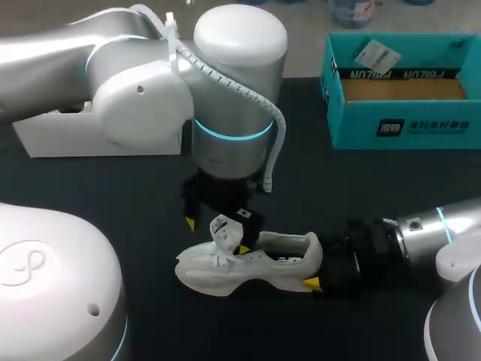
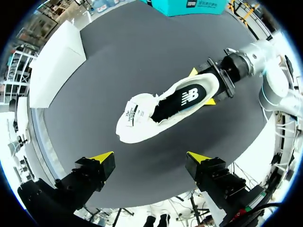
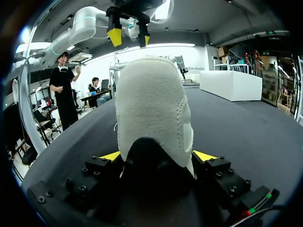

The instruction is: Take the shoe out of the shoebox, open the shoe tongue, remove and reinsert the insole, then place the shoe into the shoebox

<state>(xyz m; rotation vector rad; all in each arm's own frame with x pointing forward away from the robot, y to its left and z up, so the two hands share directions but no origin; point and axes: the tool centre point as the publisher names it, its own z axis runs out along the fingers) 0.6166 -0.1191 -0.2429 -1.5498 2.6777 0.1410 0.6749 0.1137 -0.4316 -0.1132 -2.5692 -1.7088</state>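
The black table (image 1: 135, 188) carries everything, and I place the rest from the shoe. My left arm (image 1: 233, 83) comes in from the left and stands over the shoe's front half. My right arm (image 1: 421, 226) lies low along the table on the shoe's heel side. The open teal shoebox (image 1: 398, 128) sits well beyond the heel end, far from the shoe. A white lid (image 1: 98, 139) lies well beyond the toe end.

The white shoe (image 2: 165, 111) stands sole-down on the table, outside the shoebox, its heel towards my right arm. My right gripper (image 3: 157, 155) pinches the heel, with one yellow tip pressed on each side. My left gripper (image 2: 150, 157) hangs above the shoe with its fingers spread wide and nothing between them.

The tongue (image 2: 135, 113) is folded forward over the toe. The dark insole (image 2: 187, 98) lies flat inside the shoe.
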